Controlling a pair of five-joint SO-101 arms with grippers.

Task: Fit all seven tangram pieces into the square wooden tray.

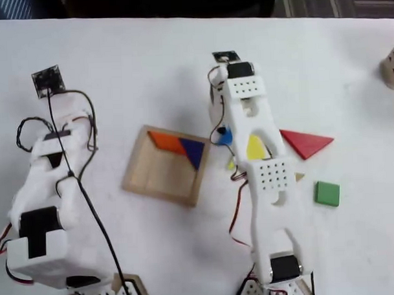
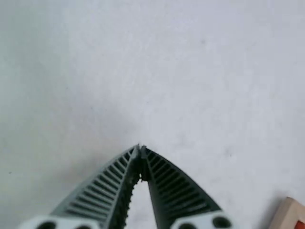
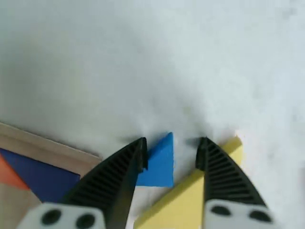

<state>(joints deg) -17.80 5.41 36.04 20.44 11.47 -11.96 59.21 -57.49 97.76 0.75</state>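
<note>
Light blue triangle (image 3: 159,162): lies flat on the table (image 1: 117,72), just right of the wooden tray (image 1: 141,178) at its far right corner, with a yellow triangle (image 3: 183,205) just beside it on the right. Looks thin, stiff and light, likely painted wood with a smooth face. Probably skids on the table sooner than it lifts. Best pinched across two opposite edges near the middle, low and square, so no corner pivots out.

Inside the tray, along its far side: holds an orange piece (image 1: 164,141) and a dark blue piece (image 1: 193,151), touching each other. Leaves the rest of the floor bare wood.

Farther right on the table: a red triangle (image 1: 307,143), and nearer than it a green square (image 1: 327,193), well apart from the tray.

Right gripper (image 3: 171,148): hangs spread wide, one finger on each side of the light blue triangle's tip, not closed on it. Reaches there on an arm stretched far over the yellow triangle, wrist pitched down.

Left gripper (image 2: 140,150): pressed together on nothing, over bare table left of the tray, arm folded back.
</note>
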